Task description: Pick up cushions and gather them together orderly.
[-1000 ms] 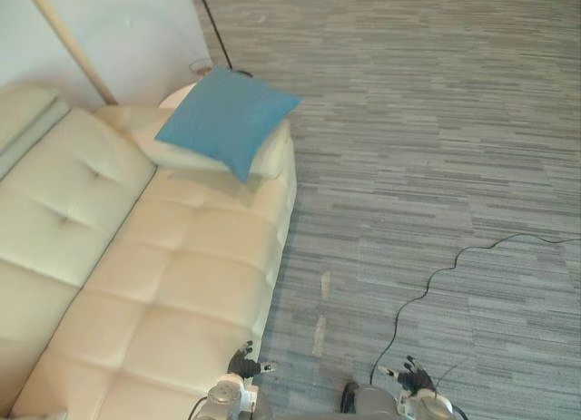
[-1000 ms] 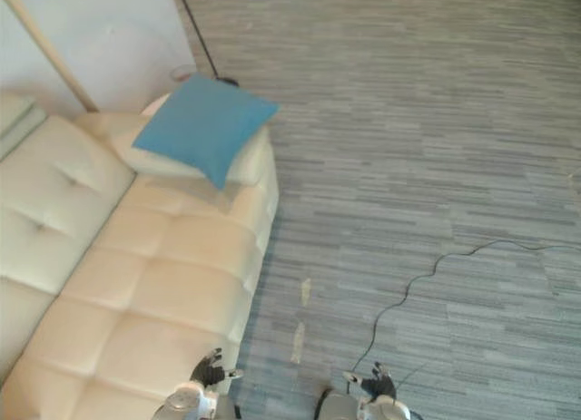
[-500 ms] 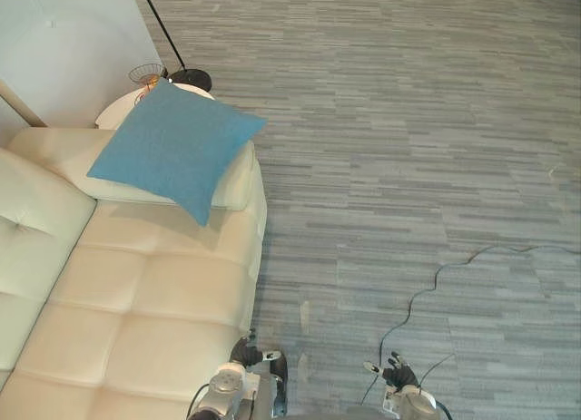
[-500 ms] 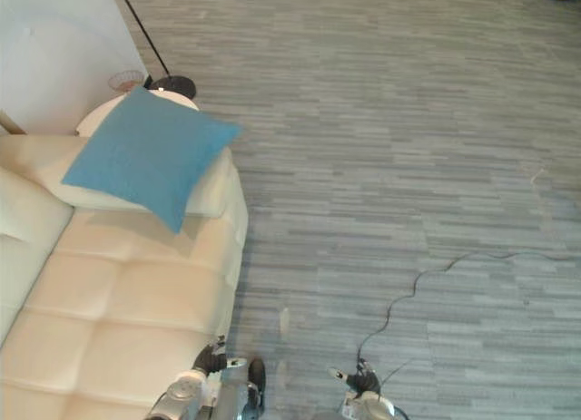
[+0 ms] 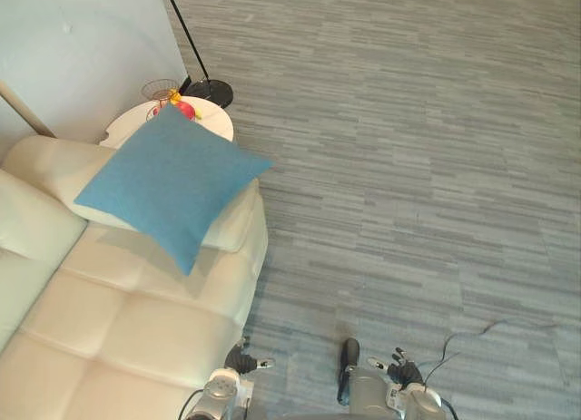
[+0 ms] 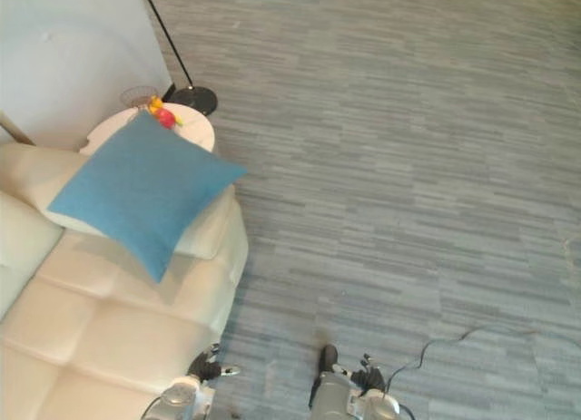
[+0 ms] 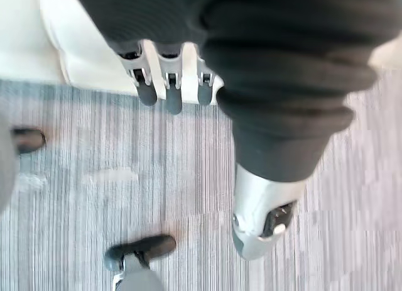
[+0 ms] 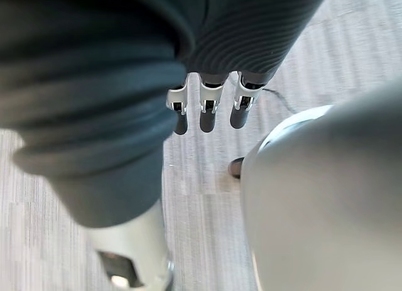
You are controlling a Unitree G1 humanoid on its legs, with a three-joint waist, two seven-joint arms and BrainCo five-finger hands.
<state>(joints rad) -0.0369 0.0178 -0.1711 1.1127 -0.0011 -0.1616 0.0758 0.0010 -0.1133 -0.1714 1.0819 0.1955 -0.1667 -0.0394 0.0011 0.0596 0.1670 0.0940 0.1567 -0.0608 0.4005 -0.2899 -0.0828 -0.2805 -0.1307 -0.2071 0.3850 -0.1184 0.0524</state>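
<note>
Resting on one sofa [image 5: 136,334], one blue cushion [image 5: 168,184]

The cushion [image 5: 172,189] is showing a plain mid-blue, with no print. The sofa [image 5: 136,329] under it is glowing cream, its surface quilted into broad squares. The floor [image 5: 408,184] is running in narrow grey and blue-grey streaks. The small round table [image 5: 216,122] is showing white, carrying red and yellow objects [image 5: 184,108]. The lamp base [image 5: 211,92] is looking black, and the wall [image 5: 91,39] is reading pale blue-white.
</note>
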